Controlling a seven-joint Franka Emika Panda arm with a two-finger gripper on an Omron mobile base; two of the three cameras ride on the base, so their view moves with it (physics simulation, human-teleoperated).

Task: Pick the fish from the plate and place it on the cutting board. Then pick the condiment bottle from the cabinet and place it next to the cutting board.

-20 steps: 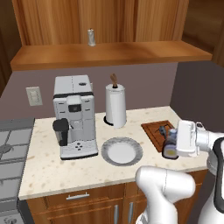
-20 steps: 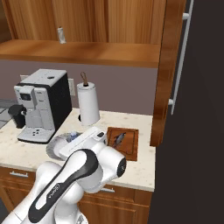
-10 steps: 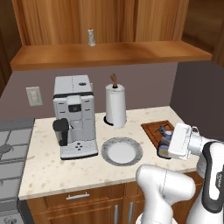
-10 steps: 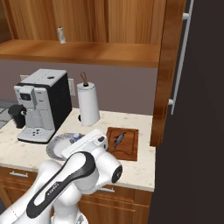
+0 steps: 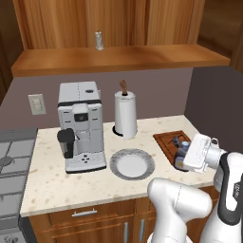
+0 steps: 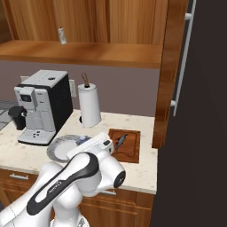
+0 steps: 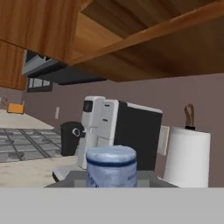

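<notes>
Inspecting the counter, we find the gripper [image 5: 182,154] low over the near edge of the cutting board [image 5: 170,140], at the right end of the counter. Its jaws are closed on the condiment bottle [image 5: 181,151], whose dark body and blue parts show just left of the white hand in the left base view. From the hand camera, the bottle's blue cap [image 7: 111,165] sits directly ahead between the fingers.

We note the fish [image 6: 120,140] lying on the board [image 6: 125,144], near its middle, in the right base view. It is dark and slender, and it points along the board's long side.

The plate [image 5: 132,164] rests on the counter left of the board and apart from it, with its white centre bare. We see it again in the right base view [image 6: 60,146], partly behind the arm.

A paper towel roll [image 5: 126,114] stands upright on the far side of the counter, between the board and the coffee machine [image 5: 81,126]. The machine stands left of the plate, near it.

On the cabinet [image 5: 121,58] shelf above, a small clear shaker [image 5: 98,41] stands upright, above the gap between the machine and the roll. The same shaker [image 6: 62,35] appears left of the middle of the shelf in the right base view.

A stove [image 5: 12,159] adjoins the counter on the left.
</notes>
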